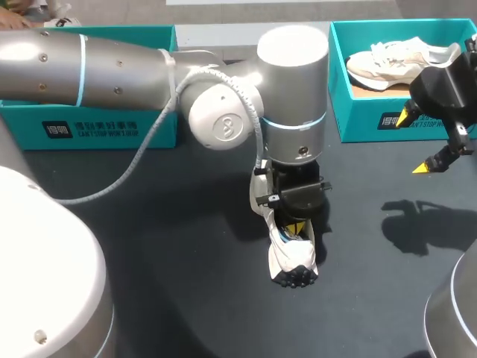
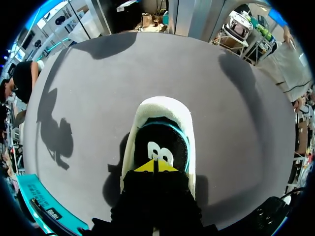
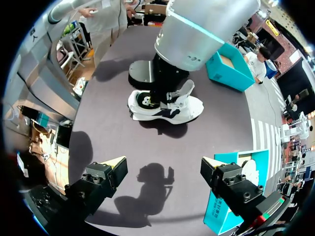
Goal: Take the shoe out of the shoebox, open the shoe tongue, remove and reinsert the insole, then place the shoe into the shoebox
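Left pincer (image 2: 155,167) has its yellow tips pressed together, down inside the white mesh sneaker (image 2: 162,105), right over the black insole (image 2: 157,140) with a chunky white logo on it. Can't tell if it's actually pinching anything. The sneaker sits on the matte dark grey table (image 1: 186,246), around the middle. Right pincer (image 1: 415,142) hangs wide open, holding nothing, just in front of the teal cardboard shoebox (image 1: 358,112) with white print, which has another cream sneaker (image 1: 395,63) inside.

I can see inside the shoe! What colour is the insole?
The insole is black with a white mark; the left wrist view shows it best.
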`<state>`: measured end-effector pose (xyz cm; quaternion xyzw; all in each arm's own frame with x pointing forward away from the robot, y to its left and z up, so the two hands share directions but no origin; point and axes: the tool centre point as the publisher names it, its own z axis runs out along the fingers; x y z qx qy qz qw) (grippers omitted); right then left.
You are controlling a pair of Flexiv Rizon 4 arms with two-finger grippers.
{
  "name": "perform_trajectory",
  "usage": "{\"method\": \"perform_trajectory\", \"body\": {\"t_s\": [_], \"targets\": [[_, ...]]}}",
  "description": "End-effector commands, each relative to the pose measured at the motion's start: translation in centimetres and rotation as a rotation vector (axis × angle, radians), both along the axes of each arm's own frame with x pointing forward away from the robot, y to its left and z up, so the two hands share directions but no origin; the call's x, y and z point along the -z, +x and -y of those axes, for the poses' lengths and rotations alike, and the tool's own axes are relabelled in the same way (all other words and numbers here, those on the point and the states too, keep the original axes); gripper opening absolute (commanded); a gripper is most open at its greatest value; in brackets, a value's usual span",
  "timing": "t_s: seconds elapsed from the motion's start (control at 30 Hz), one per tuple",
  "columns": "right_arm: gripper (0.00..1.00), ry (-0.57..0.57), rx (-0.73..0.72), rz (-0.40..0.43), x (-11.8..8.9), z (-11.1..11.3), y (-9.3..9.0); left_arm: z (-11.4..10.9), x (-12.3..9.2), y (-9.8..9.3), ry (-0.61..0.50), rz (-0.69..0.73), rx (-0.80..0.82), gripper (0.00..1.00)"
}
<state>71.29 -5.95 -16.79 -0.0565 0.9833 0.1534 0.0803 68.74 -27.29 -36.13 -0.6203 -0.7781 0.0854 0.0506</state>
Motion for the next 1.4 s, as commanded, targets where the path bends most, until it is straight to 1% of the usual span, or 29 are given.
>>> {"method": "perform_trajectory", "body": {"t_s": [0.03,0.3,0.47,0.57,0.63,0.8,0.9,0.97,1.1,1.27,1.33,1.4], "targets": [[1.00,-0.004,0.000,-0.003,0.1,-0.2,0.2,-0.7,-1.0,-1.1,-0.001,0.003,0.011,0.00],[1.00,-0.004,0.000,-0.003,0.1,-0.2,0.2,0.4,1.6,-2.0,-0.009,-0.043,-0.003,0.00],[1.00,-0.004,0.000,-0.003,0.1,-0.2,0.2,1.1,3.6,-2.2,0.007,-0.012,-0.025,0.00],[1.00,-0.004,0.000,-0.003,0.1,-0.2,0.2,1.0,4.1,-2.2,0.007,-0.007,-0.041,0.00],[1.00,-0.004,0.000,-0.003,0.1,-0.2,0.2,0.9,4.1,-2.2,0.014,0.013,-0.040,0.00],[1.00,-0.004,0.000,-0.003,0.1,-0.2,0.2,0.2,2.4,-2.0,-0.026,0.042,-0.077,0.00],[1.00,-0.004,0.000,-0.003,0.1,-0.2,0.2,0.0,2.2,-1.9,-0.043,0.051,-0.088,0.00],[1.00,-0.004,0.000,-0.003,0.1,-0.2,0.2,-0.1,2.3,-2.1,-0.051,0.043,-0.080,0.00],[1.00,-0.004,0.000,-0.003,0.1,-0.2,0.2,0.3,3.4,-2.3,-0.042,0.022,-0.085,0.00],[1.00,-0.004,0.000,-0.003,0.1,-0.2,0.2,0.3,4.3,-2.1,-0.022,0.042,-0.099,0.00],[1.00,-0.004,0.000,-0.003,0.1,-0.2,0.2,0.1,4.3,-1.7,-0.012,0.068,-0.102,0.00],[1.00,-0.004,0.000,-0.003,0.1,-0.2,0.2,-0.1,3.6,-1.2,-0.020,0.090,-0.109,0.00]]}}
